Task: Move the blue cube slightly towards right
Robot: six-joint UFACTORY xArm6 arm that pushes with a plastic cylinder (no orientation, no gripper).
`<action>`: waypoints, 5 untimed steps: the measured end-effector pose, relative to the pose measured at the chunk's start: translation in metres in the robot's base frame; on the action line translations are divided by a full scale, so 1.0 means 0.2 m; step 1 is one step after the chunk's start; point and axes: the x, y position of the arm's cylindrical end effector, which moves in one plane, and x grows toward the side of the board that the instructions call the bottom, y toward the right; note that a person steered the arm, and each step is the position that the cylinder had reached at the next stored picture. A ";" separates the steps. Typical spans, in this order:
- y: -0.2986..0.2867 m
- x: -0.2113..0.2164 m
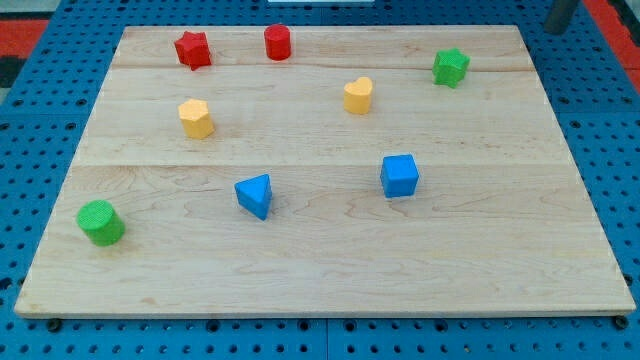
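Blue cube (399, 175) sits untouched mid-surface (320, 270); my tip's end is in view, no hand fitted; rod (561, 14) parked top right, clear of blocks.

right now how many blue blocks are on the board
2: a blue cube right of centre, and a blue triangular block to its left, nearer the view's bottom. None looks hidden.

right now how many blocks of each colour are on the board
red: 2, a star-like block and a cylinder
yellow: 2, one at the view's left and one nearer the middle
green: 2, a cylinder and a star-like block
blue: 2, a wedge and the blue cube
total: 8
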 end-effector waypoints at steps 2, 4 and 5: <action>0.02 0.00; -0.03 0.35; 0.01 0.80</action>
